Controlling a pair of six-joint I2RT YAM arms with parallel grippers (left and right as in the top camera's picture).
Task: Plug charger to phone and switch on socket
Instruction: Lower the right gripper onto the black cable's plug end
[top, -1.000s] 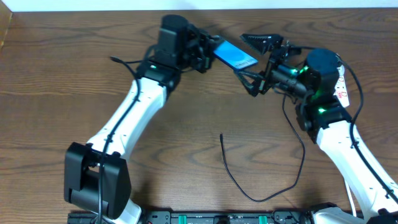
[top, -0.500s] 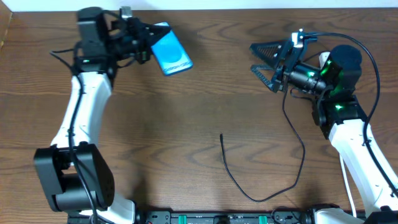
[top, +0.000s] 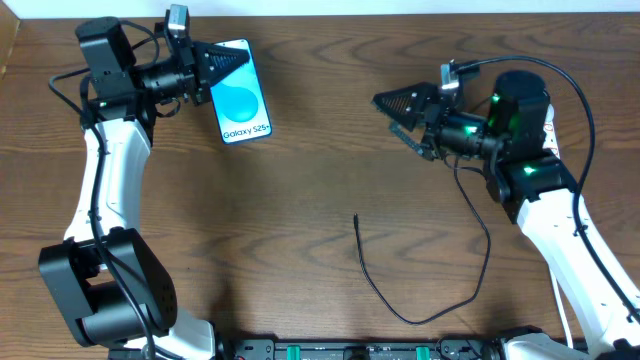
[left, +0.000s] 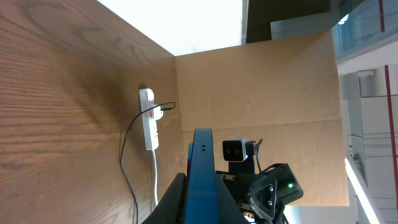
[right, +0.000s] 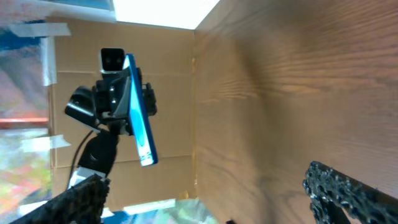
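Phone (top: 243, 100): slim handset with a bright blue screen and white "Galaxy S25+" text, face up to the overhead camera at the far left of the table (top: 300, 200); in the right wrist view it shows edge-on against a cardboard wall (right: 168, 81).
Left gripper (top: 218, 65): clamped narrow on one short end of the phone; the left wrist view shows the blue edge standing between its fingers (left: 176, 198).
Right gripper (top: 398, 122): spread wide, nothing between the jaws; sits at the far right of the table, pointing towards the phone and well apart from it.
Charger (top: 357, 235): thin black cable lying loose on the wood near the front centre, curving in a loop back towards the right arm; its free end rests alone mid-table, touching neither gripper.
Socket (left: 148, 118): white power strip flat on the table by the cardboard wall, seen in the left wrist view and partly in the overhead view; a white cord and a dark cable lead away from it.
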